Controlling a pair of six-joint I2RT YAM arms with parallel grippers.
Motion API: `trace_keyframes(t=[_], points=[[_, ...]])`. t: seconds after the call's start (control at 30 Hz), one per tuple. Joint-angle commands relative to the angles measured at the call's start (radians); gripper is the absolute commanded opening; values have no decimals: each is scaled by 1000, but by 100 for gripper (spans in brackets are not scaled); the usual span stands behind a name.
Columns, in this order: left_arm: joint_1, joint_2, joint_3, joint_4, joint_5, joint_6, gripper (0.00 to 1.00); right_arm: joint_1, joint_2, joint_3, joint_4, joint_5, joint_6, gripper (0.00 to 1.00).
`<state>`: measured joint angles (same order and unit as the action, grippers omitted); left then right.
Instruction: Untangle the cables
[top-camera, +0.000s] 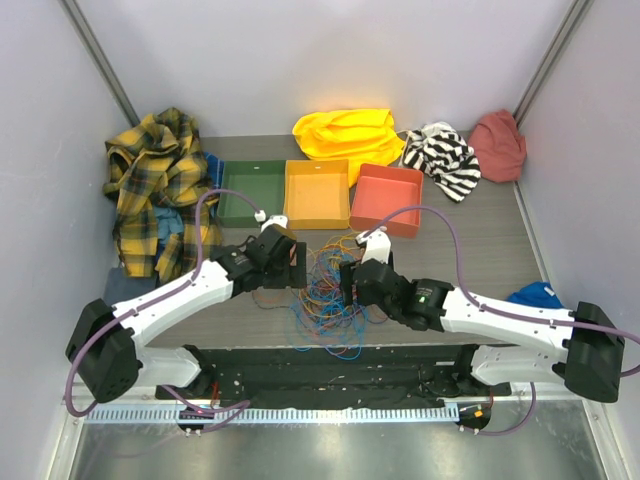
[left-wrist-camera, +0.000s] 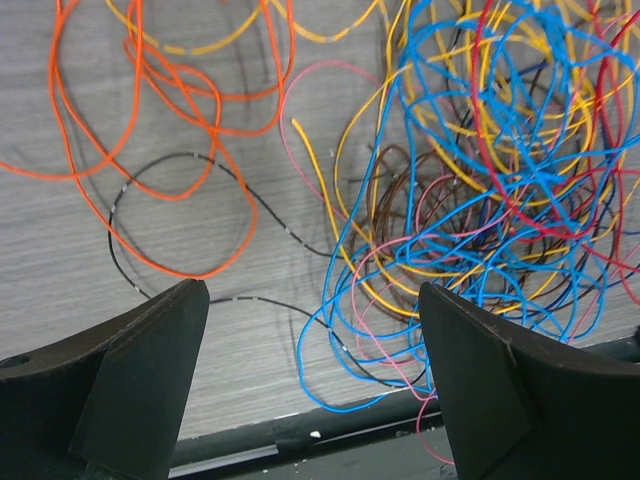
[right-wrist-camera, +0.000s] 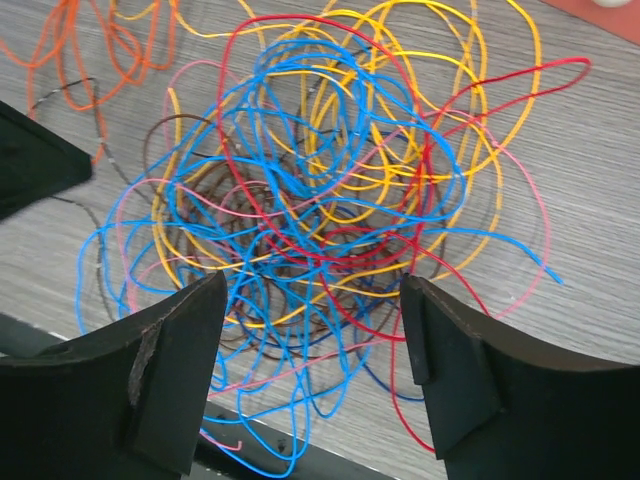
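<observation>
**Ana:** Fingers first: the left gripper (left-wrist-camera: 310, 300) has its black pads spread wide with nothing pinched, and the right gripper (right-wrist-camera: 312, 290) is parted and empty in the same way.

**Ben:** And the cables (top-camera: 330, 290)?

**Ana:** They're heaped on the near side of the orange tray (top-camera: 317, 164), between the two grippers. Blue, yellow and red strands are knotted thick in the core. The orange loops (left-wrist-camera: 150, 120) lie looser, towards the tray's left.

**Ben:** What worries you?

**Ana:** Closing on that core would likely pinch several strands at once. A pull could then cinch the knot or drag the whole heap. Also, on the side farthest from the tray, blue loops reach the table's front edge (left-wrist-camera: 300, 432). I think a tug that way could spill them over or snag them there.

**Ben:** Is there room to work?

**Ana:** There's little towards the tray, since its rim sits just beyond the heap. Bare wood opens to the tray's near-left and near-right. I'd draw single outer loops sideways.
</observation>
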<state>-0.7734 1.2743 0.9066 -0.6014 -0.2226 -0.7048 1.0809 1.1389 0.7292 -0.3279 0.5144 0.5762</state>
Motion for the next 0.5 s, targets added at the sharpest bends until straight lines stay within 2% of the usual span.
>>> trace_keyframes(t=[0.0,0.13,0.23,0.47], points=[[-7,-27,-24,35,-1,-51,91,31,-15,9,84,-57,24,74],[-7,-75,-54,29,-26,-67,92,79,18,16,81,-82,27,68],[-6,-92,-72,31,-31,-74,92,97,53,12,78,-93,40,59],[-7,-110,-95,23,-29,-79,92,114,105,-17,124,-109,77,53]])
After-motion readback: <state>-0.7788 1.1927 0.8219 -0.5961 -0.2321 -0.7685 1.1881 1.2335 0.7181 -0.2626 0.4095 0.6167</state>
